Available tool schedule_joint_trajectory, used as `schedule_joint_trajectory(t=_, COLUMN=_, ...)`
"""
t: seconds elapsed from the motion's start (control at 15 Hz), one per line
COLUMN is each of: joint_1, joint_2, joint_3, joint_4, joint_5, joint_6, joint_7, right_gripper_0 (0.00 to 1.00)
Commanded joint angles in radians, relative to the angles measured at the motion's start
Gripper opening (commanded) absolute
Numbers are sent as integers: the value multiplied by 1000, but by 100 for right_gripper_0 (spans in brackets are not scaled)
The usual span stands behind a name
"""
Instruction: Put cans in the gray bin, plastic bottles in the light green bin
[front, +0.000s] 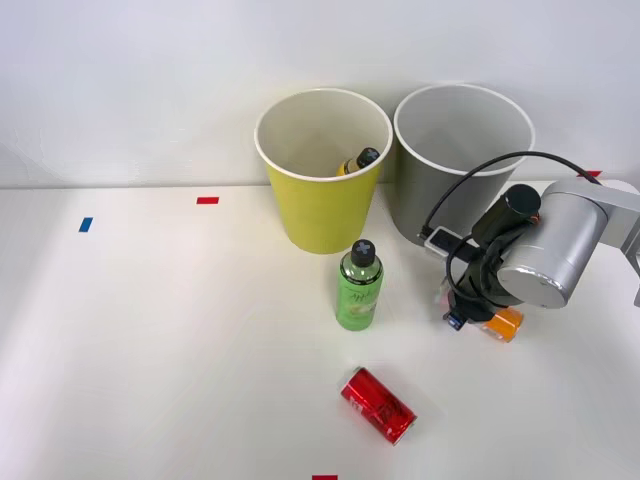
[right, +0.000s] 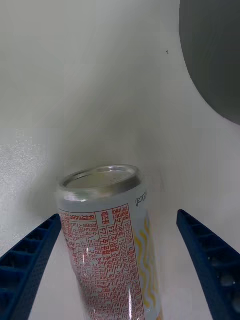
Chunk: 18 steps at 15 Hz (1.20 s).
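1. Gripper (right: 120, 270) of the right arm: fingers (right: 30, 265) spread wide, one on each side of the pale can (right: 107, 240) and neither one visibly pressing it — nothing is pinched yet.
2. Pale can: it lies directly between the fingers, silver end pointing toward the wrist camera. Long axis runs roughly along the gripper's reach, tilted a little to one side. In the front view its orange end (front: 504, 323) shows on the table just beneath the wrist.
3. Judged relation for the coming move: the can is already centred in the gap, so closing across its width should seat it.
4. Gray bin (front: 462, 140): near, behind the wrist, open side up.
5. Light green bin (front: 322, 170): touching or just beside the gray one, to the left; a black-capped bottle (front: 357, 161) lies inside.
6. Green bottle (front: 359, 286): upright, in front of the light green bin.
7. Red can (front: 378, 405): on its side, nearer the robot, long axis diagonal.
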Motion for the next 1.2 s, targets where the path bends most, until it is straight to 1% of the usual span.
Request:
schedule_joint_trajectory(t=0.07, joint_1=0, joint_2=0, joint_3=0, joint_4=-1, joint_5=-2, joint_6=2, joint_7=1, right_gripper_0=8)
schedule_joint_trajectory(t=0.2, joint_1=0, joint_2=0, joint_3=0, joint_4=-2, joint_5=-2, joint_6=2, joint_7=1, right_gripper_0=6)
schedule_joint_trajectory(t=0.27, joint_1=0, joint_2=0, joint_3=0, joint_4=-2, joint_5=-2, joint_6=2, joint_7=1, right_gripper_0=2)
schedule_joint_trajectory(t=0.33, joint_1=0, joint_2=0, joint_3=0, joint_4=-2, joint_5=-2, joint_6=2, joint_7=-5, right_gripper_0=1)
schedule_joint_trajectory(t=0.53, joint_1=2, joint_2=0, joint_3=-6, joint_4=-5, joint_5=-2, joint_6=3, joint_7=-5, right_gripper_0=0)
schedule_joint_trajectory(t=0.6, joint_1=2, joint_2=-6, joint_3=-17, joint_4=-14, joint_5=-3, joint_6=18, joint_7=-4, right_gripper_0=0)
schedule_joint_trajectory(t=0.67, joint_1=3, joint_2=-11, joint_3=-43, joint_4=-34, joint_5=-14, joint_6=54, joint_7=-4, right_gripper_0=0)
schedule_joint_trajectory(t=0.73, joint_1=17, joint_2=-17, joint_3=-85, joint_4=-57, joint_5=-36, joint_6=91, joint_7=1, right_gripper_0=0)
schedule_joint_trajectory(t=0.8, joint_1=45, joint_2=-29, joint_3=-141, joint_4=-96, joint_5=-49, joint_6=135, joint_7=1, right_gripper_0=0)
schedule_joint_trajectory(t=0.87, joint_1=91, joint_2=-51, joint_3=-216, joint_4=-162, joint_5=-57, joint_6=178, joint_7=2, right_gripper_0=0)
schedule_joint_trajectory(t=1.0, joint_1=169, joint_2=-74, joint_3=-313, joint_4=-267, joint_5=-57, joint_6=224, joint_7=-7, right_gripper_0=0)
schedule_joint_trajectory(t=1.07, joint_1=215, joint_2=-77, joint_3=-368, joint_4=-313, joint_5=-57, joint_6=238, joint_7=-8, right_gripper_0=0)
schedule_joint_trajectory(t=1.13, joint_1=284, joint_2=-78, joint_3=-453, joint_4=-373, joint_5=-56, joint_6=255, joint_7=-1, right_gripper_0=0)
schedule_joint_trajectory(t=1.2, joint_1=327, joint_2=-80, joint_3=-500, joint_4=-410, joint_5=-54, joint_6=259, joint_7=2, right_gripper_0=0)
